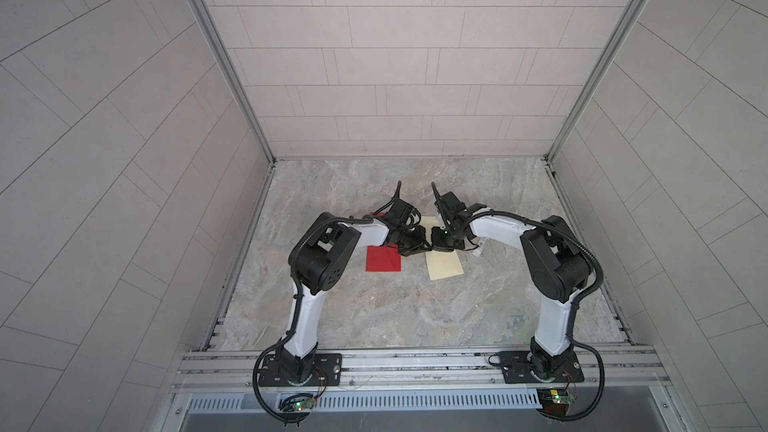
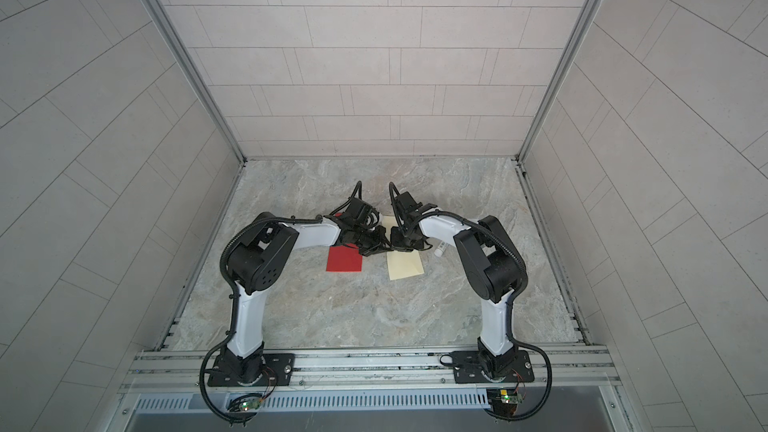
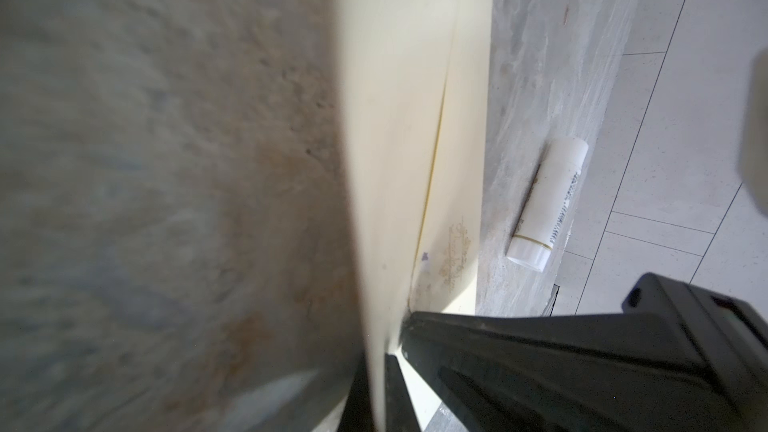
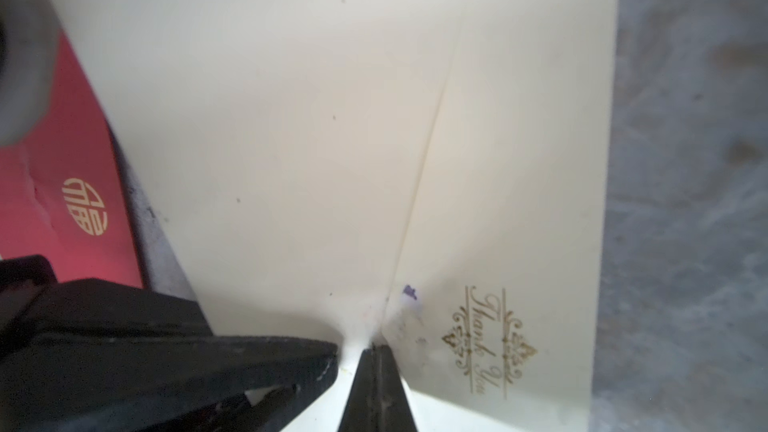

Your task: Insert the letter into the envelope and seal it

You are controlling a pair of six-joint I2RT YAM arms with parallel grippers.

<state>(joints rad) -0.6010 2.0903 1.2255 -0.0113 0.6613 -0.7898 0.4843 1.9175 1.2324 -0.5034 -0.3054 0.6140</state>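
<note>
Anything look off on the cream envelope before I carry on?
A small purple smudge marks the cream envelope just beside its gold Thank You print; it looks like a stray stain. Nothing else stands out.

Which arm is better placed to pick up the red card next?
Left, probably: the left gripper is right beside the red card; the right gripper would have to cross the cream envelope that both pinch.
</note>
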